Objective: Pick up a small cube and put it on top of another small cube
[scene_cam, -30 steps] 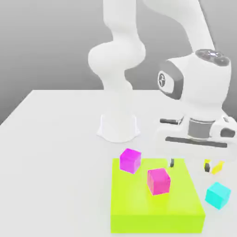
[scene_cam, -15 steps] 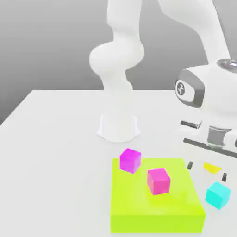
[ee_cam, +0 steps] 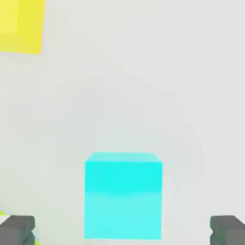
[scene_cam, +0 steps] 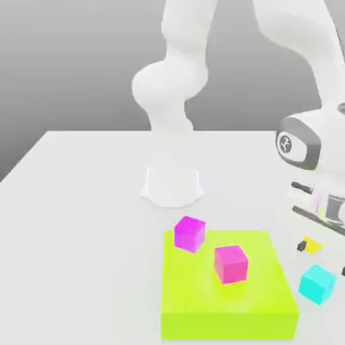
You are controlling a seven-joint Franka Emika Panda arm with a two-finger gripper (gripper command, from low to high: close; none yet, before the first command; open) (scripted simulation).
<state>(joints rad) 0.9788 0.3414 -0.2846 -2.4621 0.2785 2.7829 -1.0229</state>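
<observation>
Gripper fingers spread wide, seemingly clear of the cyan cube between them.

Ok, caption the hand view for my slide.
Open pincer poised over the cyan cube on the white table, with a yellow cube nearby.

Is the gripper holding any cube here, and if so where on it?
Nothing is held. The gripper is open, its fingertips apart from the cyan cube.

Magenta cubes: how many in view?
2. One magenta cube sits on the lime block, near its middle. The other magenta cube is at the block's far corner on the exterior view's left; whether it rests on the block or behind it is unclear.
</observation>
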